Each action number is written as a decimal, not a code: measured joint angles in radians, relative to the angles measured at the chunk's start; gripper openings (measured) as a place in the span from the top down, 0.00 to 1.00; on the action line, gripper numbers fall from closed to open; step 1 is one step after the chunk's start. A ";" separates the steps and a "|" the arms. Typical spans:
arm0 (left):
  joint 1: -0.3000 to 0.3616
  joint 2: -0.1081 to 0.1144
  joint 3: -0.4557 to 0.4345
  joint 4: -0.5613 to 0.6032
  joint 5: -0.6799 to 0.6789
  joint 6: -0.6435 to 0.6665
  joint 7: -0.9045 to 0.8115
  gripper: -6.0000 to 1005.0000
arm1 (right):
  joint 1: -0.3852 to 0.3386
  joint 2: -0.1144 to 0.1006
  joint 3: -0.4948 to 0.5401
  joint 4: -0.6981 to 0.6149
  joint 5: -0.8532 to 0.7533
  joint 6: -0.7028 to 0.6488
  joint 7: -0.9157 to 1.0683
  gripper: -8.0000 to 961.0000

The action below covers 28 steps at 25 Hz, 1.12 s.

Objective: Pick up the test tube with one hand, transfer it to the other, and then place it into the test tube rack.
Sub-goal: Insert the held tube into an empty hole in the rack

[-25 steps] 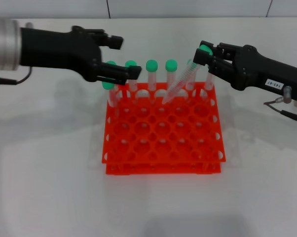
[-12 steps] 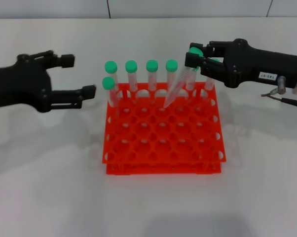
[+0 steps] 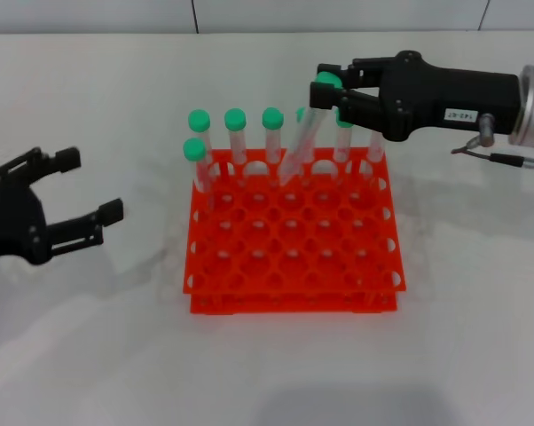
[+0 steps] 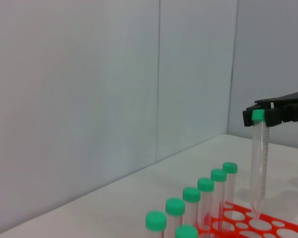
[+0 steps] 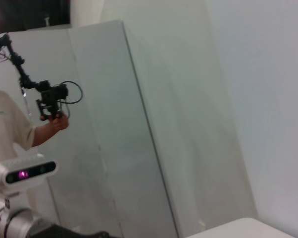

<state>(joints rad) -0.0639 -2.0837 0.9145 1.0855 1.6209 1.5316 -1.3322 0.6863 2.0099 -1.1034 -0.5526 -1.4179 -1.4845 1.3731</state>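
Observation:
My right gripper [image 3: 326,85], the one with the white label, is shut on the green cap of the test tube [image 3: 301,138]. The tube hangs tilted, and its tip reaches the back row of the orange test tube rack [image 3: 294,257]. The left wrist view shows that same gripper [image 4: 260,115] holding the tube [image 4: 258,168] with its tip just at the rack's top grid [image 4: 248,222]. My left gripper [image 3: 91,185] stands open and empty, over the table well to the left of the rack. The right wrist view shows none of these things but part of my left gripper.
Several other green-capped tubes [image 3: 235,133] stand upright along the rack's back row, and one [image 3: 196,164] stands in the second row at the left corner. A cable [image 3: 493,160] hangs under my right arm. White table surrounds the rack.
My left gripper has drawn back leftward and down, away from the rack, still open. My right gripper has carried the tube leftward along the back row.

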 joint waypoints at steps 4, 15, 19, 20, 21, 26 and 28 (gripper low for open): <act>0.019 0.000 -0.050 -0.139 -0.060 0.000 0.149 0.11 | 0.026 0.003 -0.018 -0.004 -0.001 0.022 0.007 0.73; 0.013 0.005 -0.102 -0.284 -0.069 -0.024 0.256 0.11 | 0.109 0.016 -0.127 -0.004 0.007 0.174 0.031 0.73; 0.011 0.006 -0.102 -0.310 -0.062 -0.041 0.267 0.11 | 0.127 0.017 -0.152 -0.005 0.008 0.201 0.043 0.73; 0.011 0.007 -0.102 -0.316 -0.060 -0.043 0.269 0.11 | 0.129 0.018 -0.157 -0.007 0.008 0.204 0.043 0.73; 0.011 0.007 -0.102 -0.320 -0.060 -0.043 0.270 0.11 | 0.130 0.018 -0.161 -0.008 0.008 0.207 0.043 0.73; 0.015 0.007 -0.102 -0.326 -0.059 -0.037 0.268 0.11 | 0.120 0.018 -0.198 -0.034 0.023 0.231 0.040 0.73; 0.016 0.007 -0.101 -0.325 -0.059 -0.035 0.261 0.11 | 0.114 0.018 -0.218 -0.046 0.031 0.245 0.038 0.73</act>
<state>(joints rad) -0.0483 -2.0762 0.8130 0.7601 1.5616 1.4970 -1.0714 0.8001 2.0283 -1.3210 -0.5989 -1.3866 -1.2393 1.4109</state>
